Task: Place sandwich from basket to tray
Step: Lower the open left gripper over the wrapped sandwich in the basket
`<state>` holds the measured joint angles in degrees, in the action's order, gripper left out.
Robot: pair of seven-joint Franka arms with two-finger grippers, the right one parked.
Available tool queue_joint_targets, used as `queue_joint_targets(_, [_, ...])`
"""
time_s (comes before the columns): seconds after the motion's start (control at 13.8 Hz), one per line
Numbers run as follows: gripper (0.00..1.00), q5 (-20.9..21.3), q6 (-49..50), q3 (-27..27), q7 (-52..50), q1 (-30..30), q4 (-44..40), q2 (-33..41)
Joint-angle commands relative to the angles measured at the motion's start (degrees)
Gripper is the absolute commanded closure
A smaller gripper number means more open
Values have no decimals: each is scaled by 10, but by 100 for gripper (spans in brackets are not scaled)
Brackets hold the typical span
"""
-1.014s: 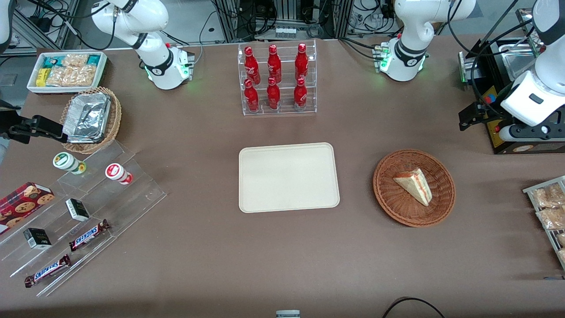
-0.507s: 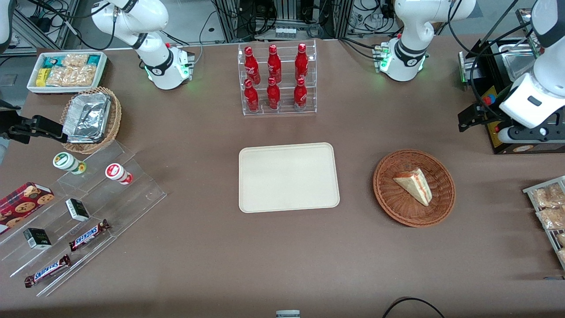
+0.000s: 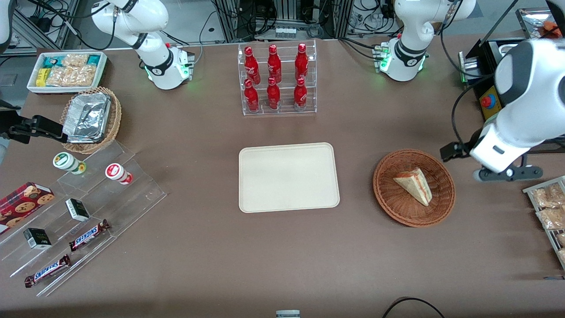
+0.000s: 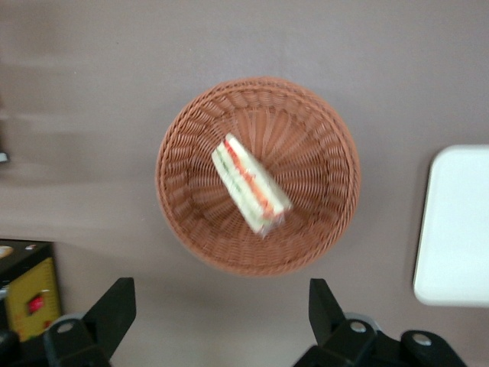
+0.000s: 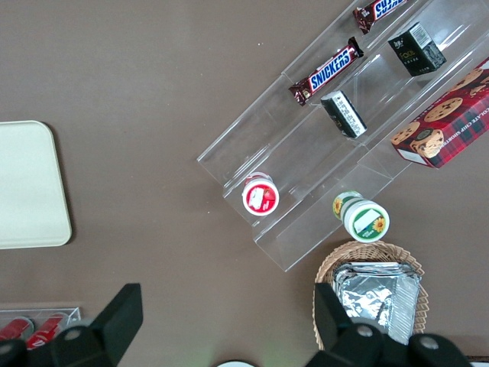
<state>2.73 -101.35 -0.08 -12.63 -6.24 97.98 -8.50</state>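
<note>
Well apart, tool (image 4: 218, 306) fingers, empty.

Brown table (image 3: 207, 265) w/ metal framing (image 3: 39, 22) at its edge.

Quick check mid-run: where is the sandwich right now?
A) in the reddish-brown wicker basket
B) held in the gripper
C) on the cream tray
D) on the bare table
A: the sandwich lies inside the basket, the tray is bare, and the open gripper hovers above the basket holding nothing.
</note>
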Motion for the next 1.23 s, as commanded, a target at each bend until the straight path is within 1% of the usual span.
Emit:
queue_joint_targets(0.0, [0, 8, -92, -2, -127, -16, 65, 3])
queue_joint_targets(0.07, [0, 9, -135, -2, -163, -22, 92, 4])
queue_joint_targets(0.22, [0, 8, -189, -2, -233, -22, 134, 4])
queue_joint_targets(0.36, [0, 1, -243, -2, -243, -19, 194, 20])
queue_joint_targets(0.51, [0, 0, -318, 3, -253, -15, 264, 44])
queue_joint_targets(0.72, [0, 0, -356, 3, -296, -15, 279, 31])
queue_joint_targets(1.01, [0, -1, -407, 3, -320, -15, 309, 15])
queue_joint_targets(1.16, [0, -1, -420, 3, -337, -15, 310, -5])
